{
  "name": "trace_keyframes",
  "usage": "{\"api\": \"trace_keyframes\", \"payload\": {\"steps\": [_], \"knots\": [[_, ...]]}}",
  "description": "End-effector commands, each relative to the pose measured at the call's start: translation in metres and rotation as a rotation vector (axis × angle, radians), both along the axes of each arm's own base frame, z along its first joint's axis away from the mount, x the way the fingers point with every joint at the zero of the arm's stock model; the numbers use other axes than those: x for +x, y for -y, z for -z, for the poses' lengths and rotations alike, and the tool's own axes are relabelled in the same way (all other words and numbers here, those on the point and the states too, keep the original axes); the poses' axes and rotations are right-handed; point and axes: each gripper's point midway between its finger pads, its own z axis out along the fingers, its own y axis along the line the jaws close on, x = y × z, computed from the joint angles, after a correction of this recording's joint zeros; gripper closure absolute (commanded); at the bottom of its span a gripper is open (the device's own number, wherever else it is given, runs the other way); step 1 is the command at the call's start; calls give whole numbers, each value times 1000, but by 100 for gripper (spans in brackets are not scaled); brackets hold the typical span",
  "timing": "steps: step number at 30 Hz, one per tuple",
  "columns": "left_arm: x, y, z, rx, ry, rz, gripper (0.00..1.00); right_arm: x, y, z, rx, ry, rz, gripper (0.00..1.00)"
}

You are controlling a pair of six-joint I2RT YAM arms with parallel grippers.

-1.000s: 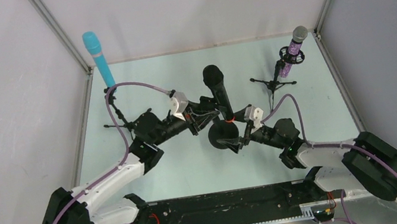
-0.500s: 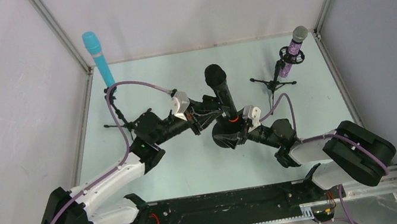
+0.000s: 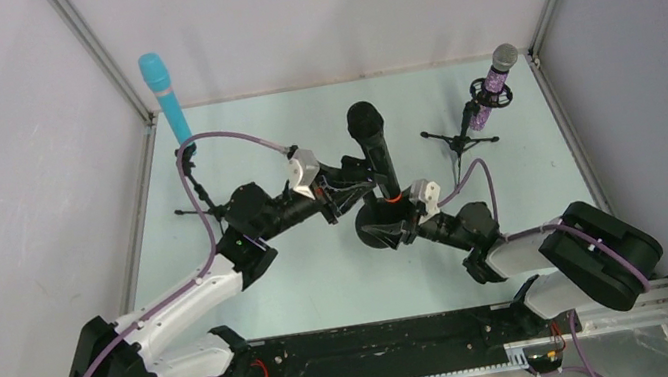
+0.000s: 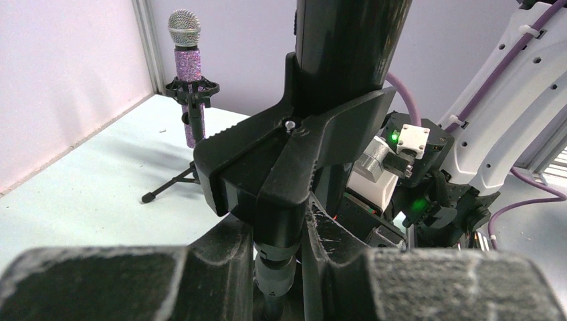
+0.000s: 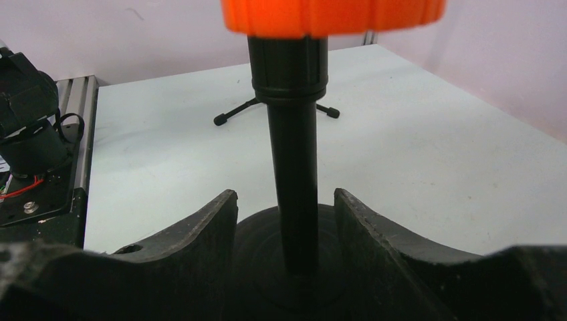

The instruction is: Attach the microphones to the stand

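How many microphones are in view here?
3: the light blue microphone at the far left, the purple glittery microphone at the far right, the black microphone in the centre. None appears hidden.

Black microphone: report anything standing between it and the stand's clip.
Nothing visible does. The black microphone already sits inside the clip, and the left gripper grips the stand's neck just below it. The right gripper straddles the stand pole below the orange ring, with a gap on either side.
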Motion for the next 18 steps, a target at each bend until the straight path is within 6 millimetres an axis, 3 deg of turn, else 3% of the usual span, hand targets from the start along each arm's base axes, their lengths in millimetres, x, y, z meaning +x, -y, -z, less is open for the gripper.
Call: {"api": "trace_keyframes", "payload": {"steps": [1,18], "knots": [[-19,-20,-109,-234,235,-17,100,0,4,4,2,2,18,41],[-33,-34,-154,-307,318,-18,100,-9,4,35,-61,-58,-12,43]]}}
